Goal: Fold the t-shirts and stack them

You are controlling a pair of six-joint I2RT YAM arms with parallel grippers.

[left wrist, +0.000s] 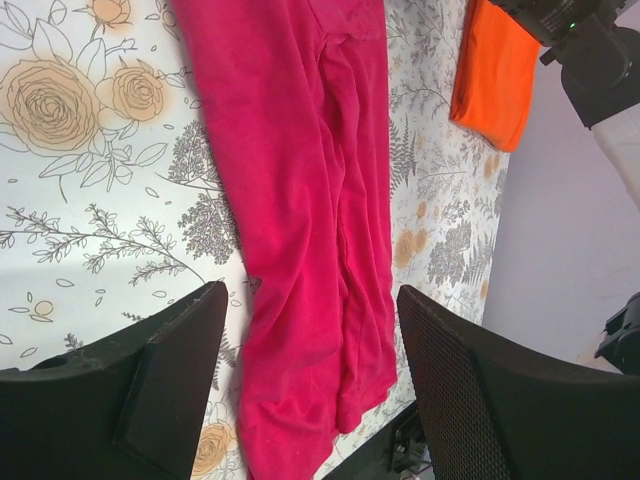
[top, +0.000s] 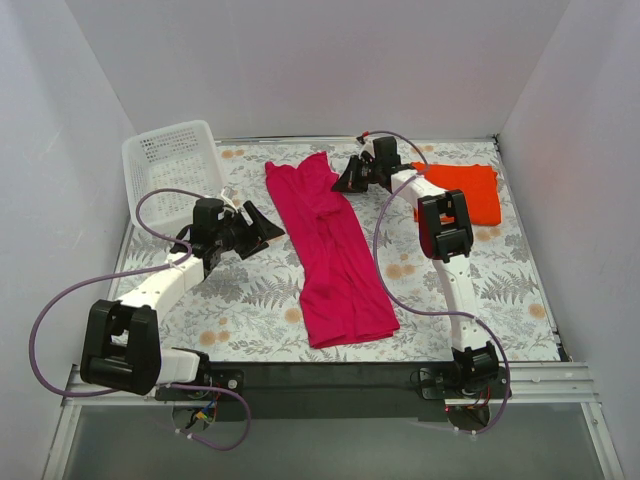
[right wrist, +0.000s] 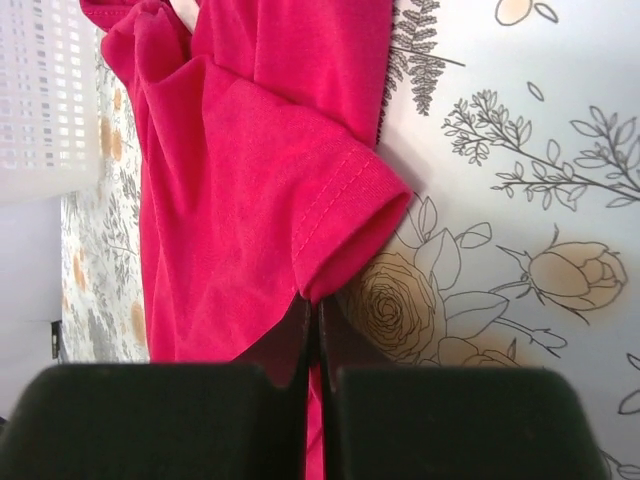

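The magenta-pink t-shirt lies lengthwise on the floral table, folded narrow and wrinkled. It also shows in the left wrist view and the right wrist view. The orange-red t-shirt lies folded at the back right, also seen in the left wrist view. My right gripper is shut on the pink shirt's sleeve hem at the shirt's far end. My left gripper is open and empty, just left of the pink shirt's middle.
The white perforated basket stands at the back left, tilted against the wall, also visible in the right wrist view. The right arm reaches across the back by the orange-red shirt. Grey walls close the table on three sides.
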